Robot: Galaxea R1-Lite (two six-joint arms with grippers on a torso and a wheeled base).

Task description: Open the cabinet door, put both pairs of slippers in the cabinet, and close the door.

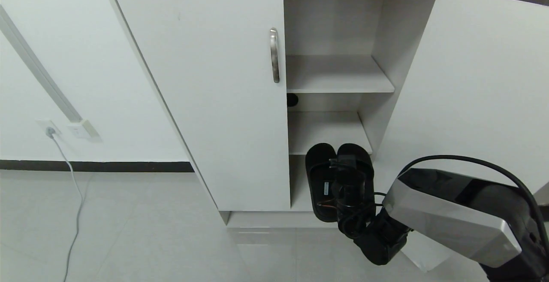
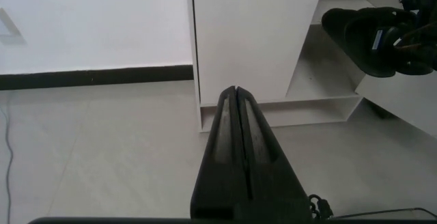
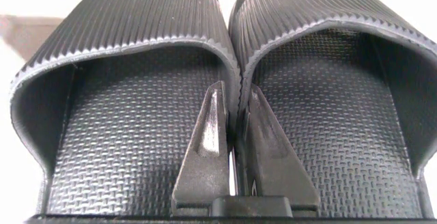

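Black slippers (image 1: 321, 174) clamped in right gripper (image 3: 235, 94), apparently at cabinet (image 1: 214, 101) opening.

Right arm (image 1: 446, 218): angular silver shell, glossy black top; black cable (image 1: 472, 158) looped above; left tool (image 2: 235, 93) matte black, tapered.

Jaws of the right gripper (image 3: 236, 91) pinch the inner strap edges of two black slippers (image 3: 130, 60)

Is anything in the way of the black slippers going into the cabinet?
Nothing visible is. The right gripper holds the black slippers just in front of the cabinet's open right side. The closed left door stands off to the side, and a small dark spot shows higher, on the back wall.
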